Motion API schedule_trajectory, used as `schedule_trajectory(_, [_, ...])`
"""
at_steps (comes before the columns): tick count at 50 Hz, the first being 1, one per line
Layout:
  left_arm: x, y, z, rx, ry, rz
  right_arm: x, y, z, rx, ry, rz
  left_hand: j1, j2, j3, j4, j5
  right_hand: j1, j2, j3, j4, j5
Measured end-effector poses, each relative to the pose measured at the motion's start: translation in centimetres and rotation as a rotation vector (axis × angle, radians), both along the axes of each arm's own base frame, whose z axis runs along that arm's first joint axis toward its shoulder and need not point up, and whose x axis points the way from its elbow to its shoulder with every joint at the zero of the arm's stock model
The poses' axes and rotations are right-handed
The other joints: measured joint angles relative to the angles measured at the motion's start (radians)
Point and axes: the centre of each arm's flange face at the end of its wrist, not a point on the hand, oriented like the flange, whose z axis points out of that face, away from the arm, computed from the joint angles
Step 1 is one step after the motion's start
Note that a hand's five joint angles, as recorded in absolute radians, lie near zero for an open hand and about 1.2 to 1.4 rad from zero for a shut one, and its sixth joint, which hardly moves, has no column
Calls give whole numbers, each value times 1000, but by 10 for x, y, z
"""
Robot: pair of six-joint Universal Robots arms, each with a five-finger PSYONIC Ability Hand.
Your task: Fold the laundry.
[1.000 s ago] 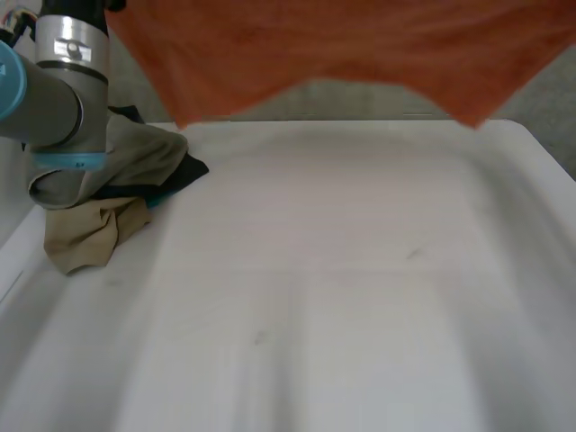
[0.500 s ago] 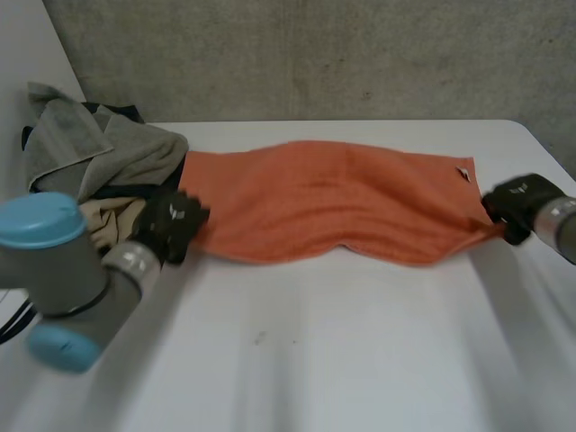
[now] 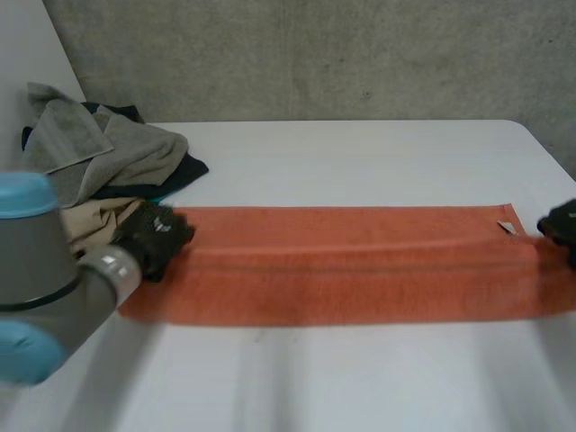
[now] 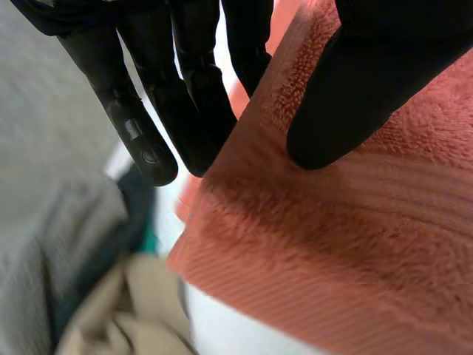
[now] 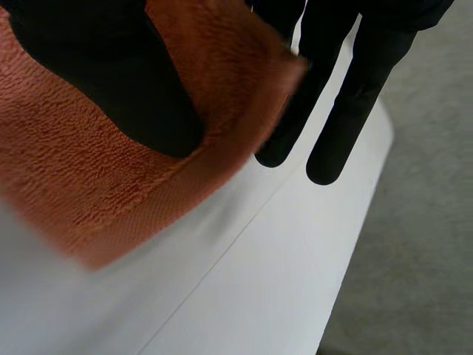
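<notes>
Small white tag sitting at far right corner of orange towel; writing too small for reading. Heap of grey, dark and beige laundry crowding table's far left, just beside left hand. Towel stretched between both hands as long band over white table. Left hand pinching towel's left end, thumb pressing on top. Right hand pinching right end near tag, thumb over cloth. Towel showing looped terry pile and flat woven border.
</notes>
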Motion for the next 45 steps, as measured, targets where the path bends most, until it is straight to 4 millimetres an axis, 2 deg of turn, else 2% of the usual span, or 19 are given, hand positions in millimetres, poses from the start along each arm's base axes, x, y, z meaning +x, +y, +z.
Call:
schedule_trajectory(7, [-44,-56,-14,-168,46,-22,15,-45,-10,-144,-35,-9,0,0,0,1,0,0,0,0,0,8])
schedule_trajectory(12, [-59,-89,-23,-236,58,12,26,-71,-16,-211,-19,-21,0,0,0,2,0,0,0,0,0,8])
schedule_trajectory(18, [-70,-114,-33,-280,77,23,40,-99,-28,-256,-4,-19,0,0,0,2,0,0,0,0,0,8])
schedule_trajectory(20, [-74,-117,-35,-291,87,19,43,-105,-30,-267,-2,-27,-32,-22,-22,-21,-21,-168,-177,-177,-176,-169])
schedule_trajectory(21, [-77,-118,-35,-297,96,15,45,-109,-31,-277,-3,-40,-417,-383,-357,-362,-356,-437,-451,-418,-415,-416])
schedule_trajectory(22, [-79,-118,-36,-300,103,13,46,-112,-31,-283,-5,-51,-542,-491,-464,-471,-464,-581,-594,-578,-576,-563])
schedule_trajectory(23, [-82,-118,-36,-303,113,9,48,-114,-31,-291,-10,-67,-819,-737,-728,-742,-722,-763,-787,-767,-747,-758])
schedule_trajectory(25, [-86,-116,-36,-305,130,4,49,-116,-29,-299,-23,-91,-962,-931,-923,-941,-889,-886,-925,-921,-918,-902])
schedule_trajectory(29, [-92,-107,-33,-296,163,-2,52,-111,-20,-302,-77,-124,-976,-979,-973,-989,-930,-905,-965,-978,-987,-949])
schedule_trajectory(33, [-90,-95,-20,-286,186,-1,54,-97,-11,-275,-125,-120,-976,-993,-984,-1000,-933,-905,-965,-978,-987,-948])
schedule_trajectory(34, [-87,-89,-15,-280,191,0,55,-80,-4,-233,-160,-90,-976,-994,-984,-1000,-933,-905,-965,-978,-987,-949])
schedule_trajectory(36, [-82,-82,-9,-271,194,3,53,-65,0,-193,-184,-64,-976,-994,-984,-1000,-933,-905,-965,-978,-987,-948])
schedule_trajectory(40, [-71,-66,0,-241,199,12,35,-38,-2,-100,-228,-34,-976,-994,-984,-1000,-933,-893,-950,-951,-957,-916])
schedule_trajectory(45, [-59,-50,2,-188,221,30,4,-17,-18,-5,-278,-50,-976,-994,-984,-1000,-933,-785,-844,-843,-850,-810])
